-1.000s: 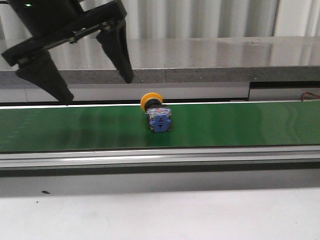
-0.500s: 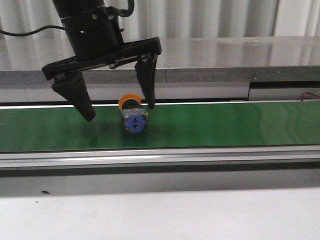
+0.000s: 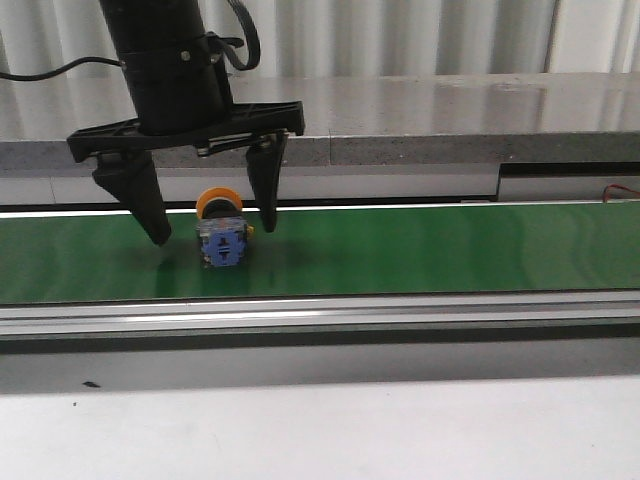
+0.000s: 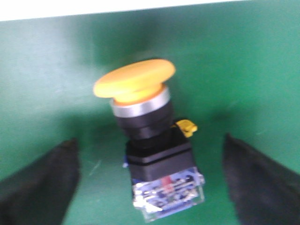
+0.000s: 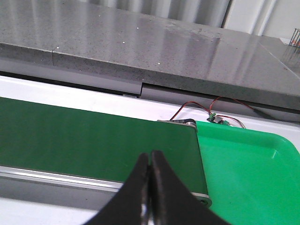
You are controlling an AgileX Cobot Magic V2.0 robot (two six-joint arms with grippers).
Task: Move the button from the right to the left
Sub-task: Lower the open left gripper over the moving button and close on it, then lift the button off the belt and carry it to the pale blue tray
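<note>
While the button (image 3: 222,234) lies on its side on the green belt (image 3: 450,250), yellow cap pointing toward 11 o'clock, the left gripper (image 3: 206,232) straddles it with fingers spread and clear of it, and the right gripper (image 5: 150,187) sits pressed together, empty.

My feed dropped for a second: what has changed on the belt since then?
The button has travelled left along the green belt, keeping its lying pose with the cap toward the far edge. The left hand came down from the upper left and now straddles the button, fingers open on either side, not yet touching it. The right hand has stayed still, shut, near the green tray.
</note>
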